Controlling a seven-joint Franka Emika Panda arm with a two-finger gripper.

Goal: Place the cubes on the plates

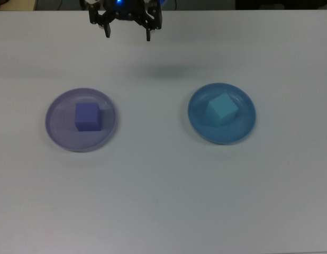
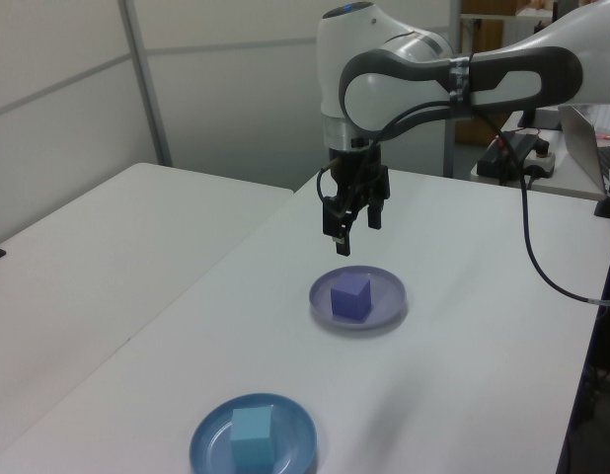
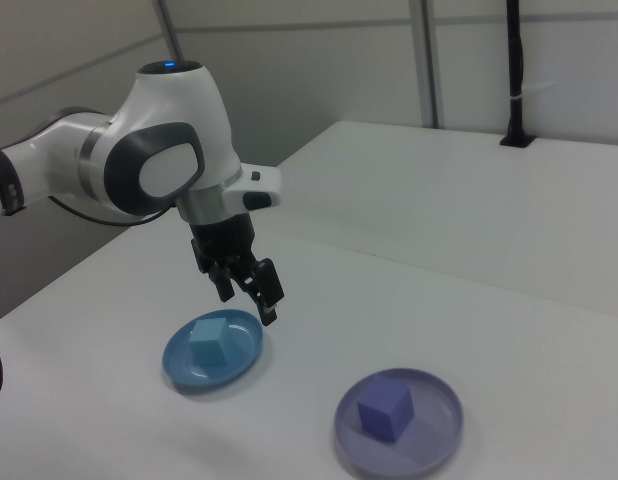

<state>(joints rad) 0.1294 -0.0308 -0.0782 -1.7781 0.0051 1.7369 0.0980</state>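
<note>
Both cubes plated, job looks done.
Purple cube [image 1: 87, 116] on lavender plate [image 1: 56, 132], teal cube [image 1: 222, 109] on blue plate [image 1: 244, 128]; claw [image 1: 127, 33] wide open, holding nothing, up above surface [image 1: 163, 201].

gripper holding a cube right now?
No, the gripper hangs open and empty above the table, while the purple cube sits on the lavender plate and the teal cube sits on the blue plate.

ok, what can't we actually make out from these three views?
- Arm in the top view: cut off by the top edge, only the gripper shows.
- Arm base: outside the left view and the right view.
- Under the purple cube and teal cube: each hides its plate's centre, lavender plate, blue plate.
</note>
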